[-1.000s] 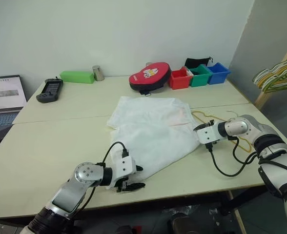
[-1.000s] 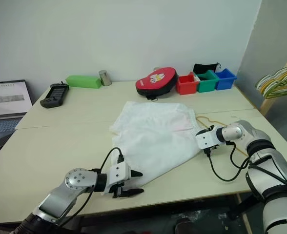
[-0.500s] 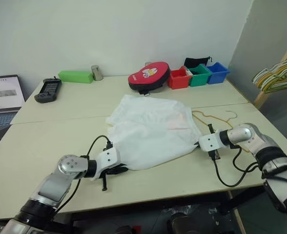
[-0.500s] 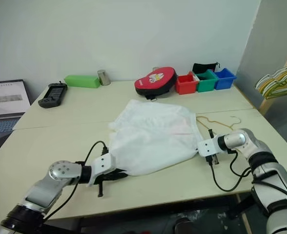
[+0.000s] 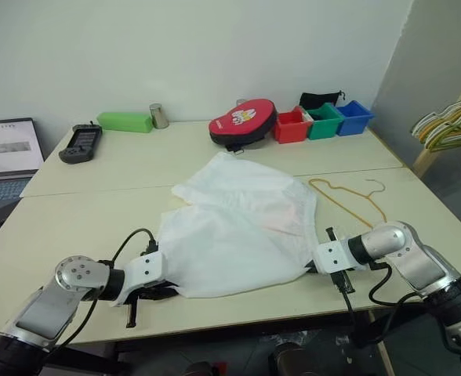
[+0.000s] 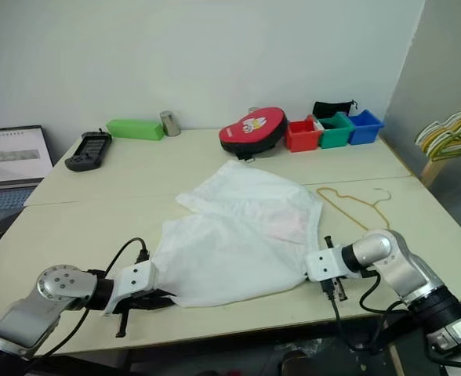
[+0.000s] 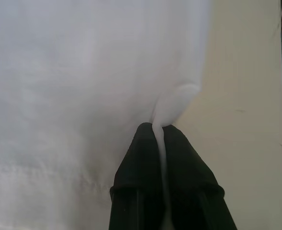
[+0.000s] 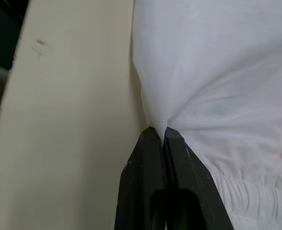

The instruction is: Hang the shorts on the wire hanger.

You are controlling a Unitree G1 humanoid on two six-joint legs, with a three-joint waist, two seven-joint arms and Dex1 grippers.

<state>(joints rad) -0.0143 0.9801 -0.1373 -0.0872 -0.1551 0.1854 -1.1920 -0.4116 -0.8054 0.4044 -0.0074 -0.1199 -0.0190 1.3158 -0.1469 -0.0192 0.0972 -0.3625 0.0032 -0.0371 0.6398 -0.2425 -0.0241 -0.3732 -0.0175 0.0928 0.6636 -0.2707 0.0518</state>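
The shorts (image 5: 238,227) are spread on the table (image 5: 81,204), near its front edge. Their left corner is pinched between the black fingers of the left gripper (image 7: 158,128), a fold of fabric being squeezed between the tips. The right corner (close to the gathered waistband) is pinched by the right gripper (image 8: 158,132) in the same way. A faint pink mark can be made out on the cloth, though its shape is hard to tell. The wire hanger (image 5: 352,200) is laid flat just beyond the shorts' right side, apparently untouched by the fabric.
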